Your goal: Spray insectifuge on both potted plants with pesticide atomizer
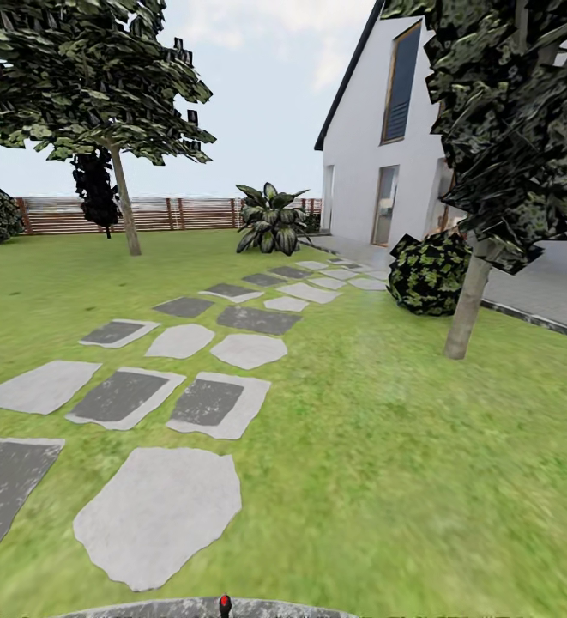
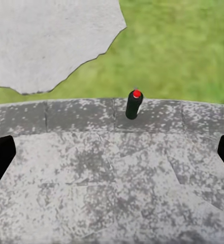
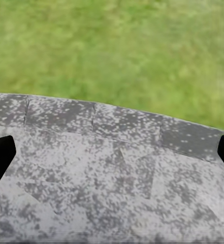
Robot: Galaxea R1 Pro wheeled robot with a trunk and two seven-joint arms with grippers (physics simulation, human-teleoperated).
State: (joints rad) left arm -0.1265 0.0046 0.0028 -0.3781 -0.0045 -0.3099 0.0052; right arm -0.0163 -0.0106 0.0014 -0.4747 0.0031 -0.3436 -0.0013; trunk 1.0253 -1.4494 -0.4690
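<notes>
Evidently little of the task has been done. Just below the left jaws (image 2: 112, 152), whose dark fingertips (image 2: 0, 157) stand wide apart at the two edges of the left wrist view with nothing between them, grey speckled paving (image 2: 91, 178) is seen. On that paving, a little ahead of the left jaws, a small dark upright object with a red top (image 2: 134, 104) stands near the curved edge; it cannot be told from these pictures whether this is the pesticide atomizer, since no whitish body is made out. The same red-topped object (image 1: 225, 605) is seen at the near edge of the head view.

The right jaws (image 3: 112, 152) are likewise spread wide and empty over the same paving (image 3: 106, 188), with lawn (image 3: 117, 51) beyond the rim.

Further ahead of both jaws, pale and dark stepping stones (image 1: 159, 515) are laid across the grass toward a white house (image 1: 377, 129). Beyond them a broad-leaved plant (image 1: 270, 219) is seen near the brown slat fence (image 1: 146, 215); whether it is one of the potted plants cannot be told at this range. No whitish specks are seen on any leaves.

Nothing is held, so picking up, reaching both plants and spraying are all judged to remain.
</notes>
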